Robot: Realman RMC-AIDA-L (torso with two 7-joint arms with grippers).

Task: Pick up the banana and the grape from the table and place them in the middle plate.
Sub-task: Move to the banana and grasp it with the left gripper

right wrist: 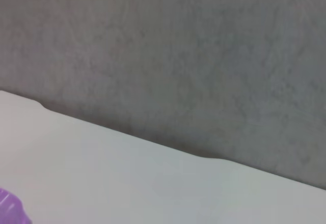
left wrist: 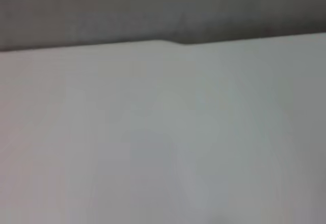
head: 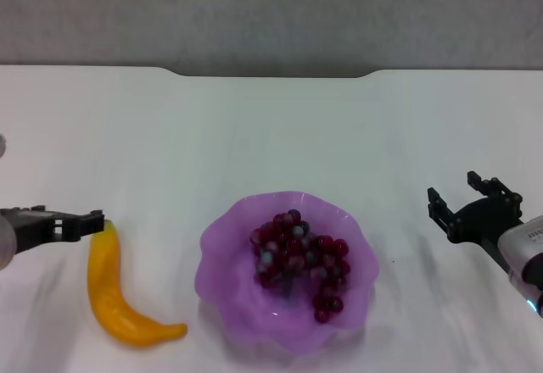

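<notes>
The yellow-orange banana (head: 114,292) lies on the white table (head: 271,136) at the front left, its green stem tip pointing away from me. The grape bunch (head: 297,258) lies inside the purple scalloped middle plate (head: 222,258) at the front centre. My left gripper (head: 89,223) is raised at the left edge, in line with the banana's stem end in the head view. My right gripper (head: 462,193) is open and empty, to the right of the plate. A sliver of the plate's rim (right wrist: 9,206) shows in the right wrist view. The left wrist view shows only bare table (left wrist: 163,132) and the grey wall.
The table's notched far edge (head: 271,75) runs along a grey wall (head: 271,8). Bare tabletop lies behind the plate and between the plate and each gripper.
</notes>
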